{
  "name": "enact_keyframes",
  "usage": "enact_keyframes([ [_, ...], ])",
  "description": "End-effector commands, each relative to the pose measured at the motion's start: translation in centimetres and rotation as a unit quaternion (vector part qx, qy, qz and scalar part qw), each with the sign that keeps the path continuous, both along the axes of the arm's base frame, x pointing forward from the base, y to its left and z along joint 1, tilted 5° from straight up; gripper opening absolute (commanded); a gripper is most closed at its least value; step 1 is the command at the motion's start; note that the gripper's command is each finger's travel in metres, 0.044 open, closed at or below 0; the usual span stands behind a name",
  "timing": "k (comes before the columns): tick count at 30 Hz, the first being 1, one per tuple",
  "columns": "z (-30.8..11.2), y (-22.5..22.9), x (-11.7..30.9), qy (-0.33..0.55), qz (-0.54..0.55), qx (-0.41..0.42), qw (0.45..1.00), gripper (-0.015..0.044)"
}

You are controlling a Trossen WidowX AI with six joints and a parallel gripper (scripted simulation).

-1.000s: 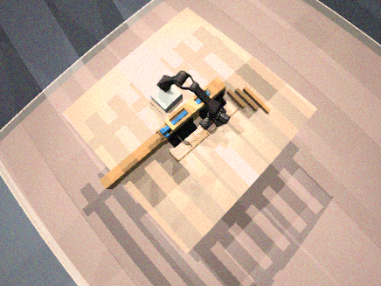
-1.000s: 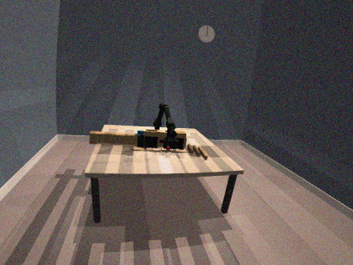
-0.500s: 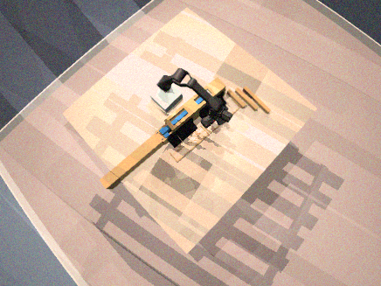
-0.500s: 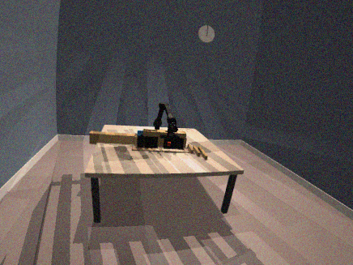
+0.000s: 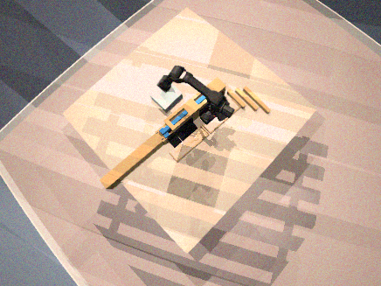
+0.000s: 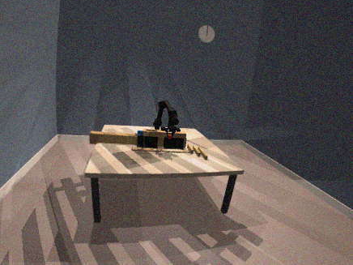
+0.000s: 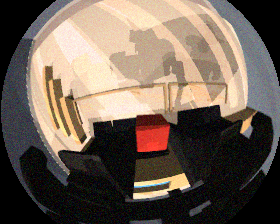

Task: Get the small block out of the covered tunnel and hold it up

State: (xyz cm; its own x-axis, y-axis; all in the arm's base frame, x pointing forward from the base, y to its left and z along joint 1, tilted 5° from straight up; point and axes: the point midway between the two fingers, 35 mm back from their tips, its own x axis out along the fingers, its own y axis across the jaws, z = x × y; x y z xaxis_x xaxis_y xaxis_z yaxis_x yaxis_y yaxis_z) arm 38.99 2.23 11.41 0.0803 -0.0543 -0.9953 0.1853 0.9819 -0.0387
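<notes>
"Where's the red block (image 6: pixel 170 136) (image 7: pixel 152 134)?"

"Between my gripper's (image 6: pixel 170 132) (image 7: pixel 152 135) fingers, clamped, up in front of the wooden cage (image 5: pixel 178 118) (image 6: pixel 165 134)."

"And the rods (image 5: pixel 249 99) (image 6: pixel 197 151) (image 7: pixel 64 107)?"

"On the table (image 5: pixel 188 216) (image 6: pixel 162 172) (image 7: pixel 195 65), right of it."

— Where's the top camera?
— High above the table (image 5: pixel 188 225) (image 6: pixel 162 175), looking down, taking in the whole tabletop.
— The exterior one?
— Well back from the table, facing its near edge; both share the tabletop.
— And wrist?
— Closest, just over the table, angled down across it.
</notes>
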Motion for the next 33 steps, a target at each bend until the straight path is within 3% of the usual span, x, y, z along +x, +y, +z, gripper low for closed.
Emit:
enact_keyframes([
  [1, 2.1, 0.0, -0.4, -0.003, -0.002, -0.002, 1.0, 0.0],
  [10, 3.5, 0.0, -0.9, -0.015, 0.001, 0.001, 1.0, 0.0],
  [23, 4.2, -3.2, -1.6, -0.256, 0.012, -0.016, 0.967, 0.0],
  [33, 4.0, -3.1, -2.3, -0.259, 0.012, -0.016, 0.966, 0.0],
])
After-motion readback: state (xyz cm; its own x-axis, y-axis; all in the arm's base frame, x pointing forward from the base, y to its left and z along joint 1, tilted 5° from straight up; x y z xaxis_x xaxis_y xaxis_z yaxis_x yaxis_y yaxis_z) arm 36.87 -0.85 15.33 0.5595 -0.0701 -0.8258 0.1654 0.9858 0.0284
